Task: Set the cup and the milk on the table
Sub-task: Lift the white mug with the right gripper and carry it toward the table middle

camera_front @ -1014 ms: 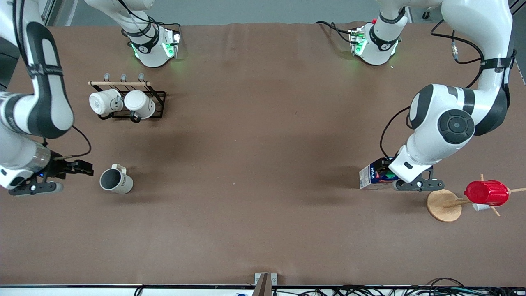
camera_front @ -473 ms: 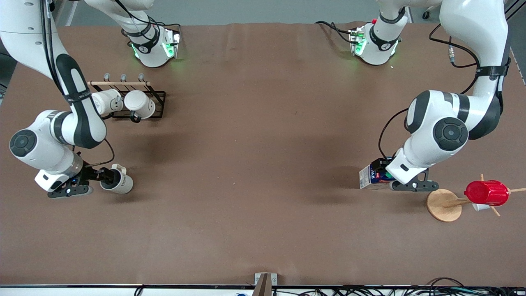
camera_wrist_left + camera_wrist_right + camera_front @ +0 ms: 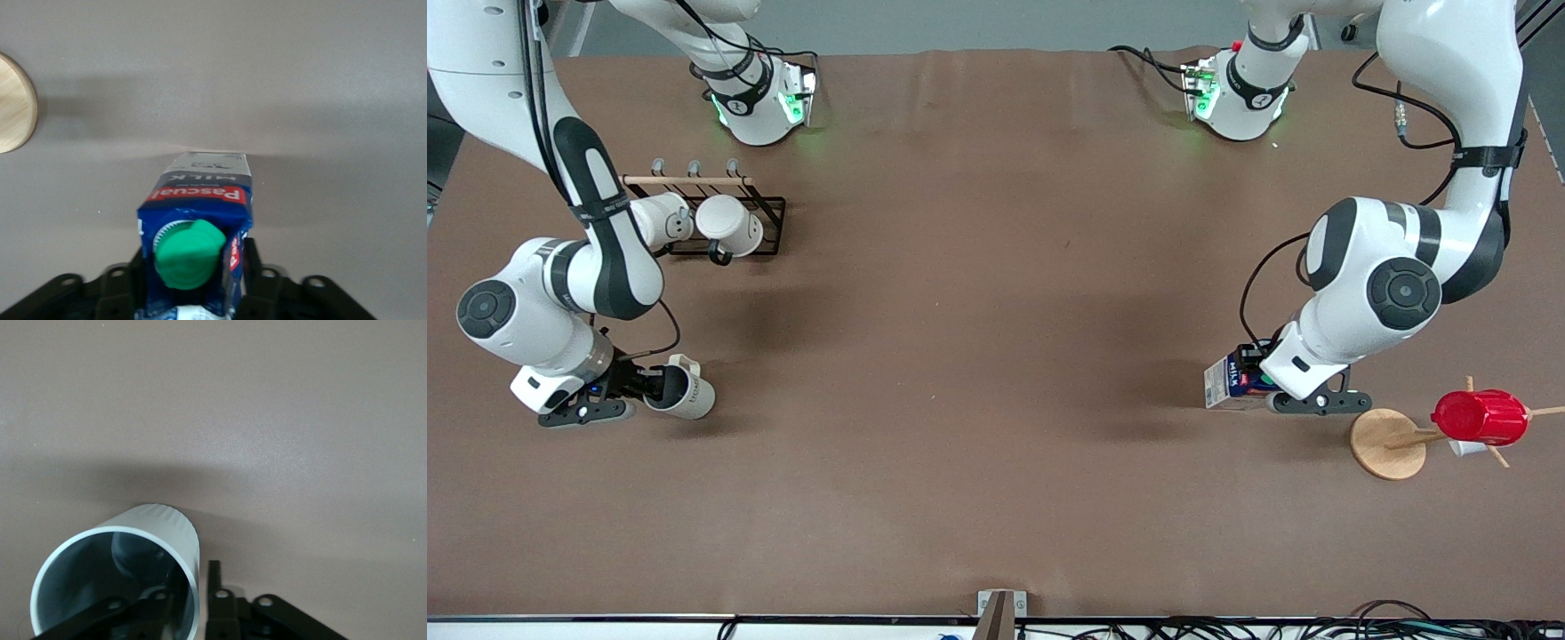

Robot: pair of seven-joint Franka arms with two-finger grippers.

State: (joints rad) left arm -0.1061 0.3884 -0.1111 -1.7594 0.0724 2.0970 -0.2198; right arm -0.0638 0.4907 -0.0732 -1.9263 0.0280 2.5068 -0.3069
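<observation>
Right gripper (image 3: 651, 384) closing on the rim of the cup (image 3: 685, 395), one finger (image 3: 157, 607) inside, one outside; cup sits on the table (image 3: 978, 356) at the right arm's end, nearer the front camera than the mug rack (image 3: 711, 213). Left gripper (image 3: 1263, 378) clamped on the milk (image 3: 1232, 384) sides; carton on the table at the left arm's end, near the wooden disc base (image 3: 1385, 444) holding the red cup (image 3: 1480, 417).

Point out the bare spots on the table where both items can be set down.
The table lies bare between the cup and the milk. It is crowded by the mug rack and the wooden stand.
</observation>
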